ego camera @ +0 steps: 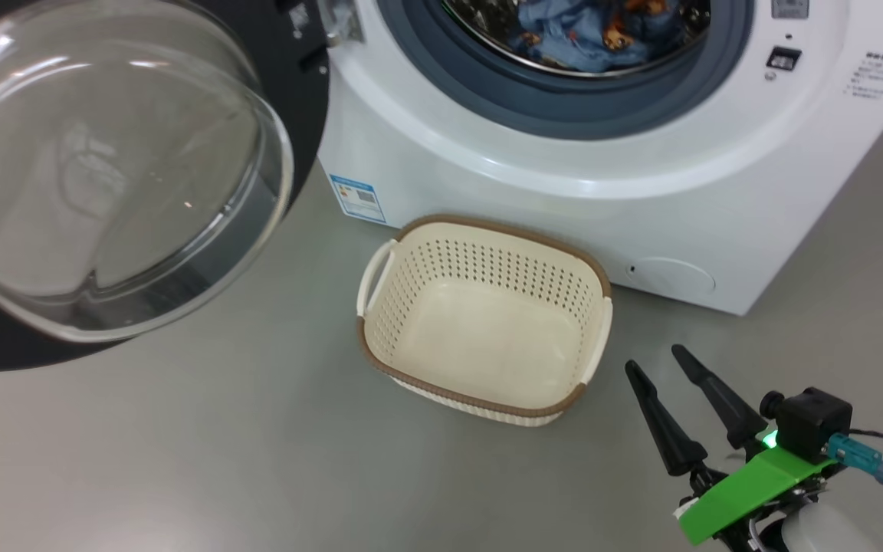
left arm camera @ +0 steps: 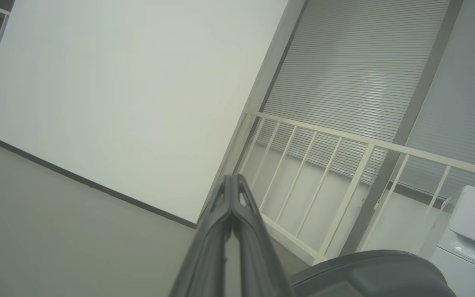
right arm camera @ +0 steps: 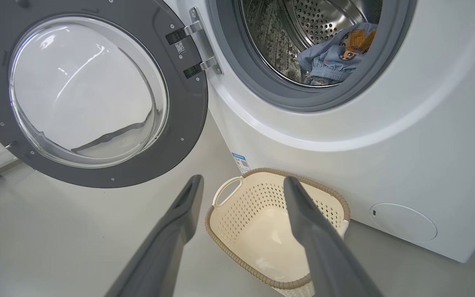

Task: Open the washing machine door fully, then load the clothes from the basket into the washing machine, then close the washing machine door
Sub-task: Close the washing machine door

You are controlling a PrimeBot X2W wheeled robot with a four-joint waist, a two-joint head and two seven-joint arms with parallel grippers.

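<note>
Washing machine door [ego camera: 104, 169] open, basket [ego camera: 503, 228] empty: left gripper [left arm camera: 232, 181], jaws pinched empty, should push it squarely shut; right gripper [ego camera: 654, 358] jaws wide.

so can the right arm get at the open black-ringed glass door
Doubtful: the round black-ringed glass door hangs far left, beyond the cream perforated basket; the right arm, jaws open, sits low right.

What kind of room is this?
Probably a laundry corner of a plain indoor hall: a washing machine with clothes inside, a basket on the grey floor, a white railing.
</note>
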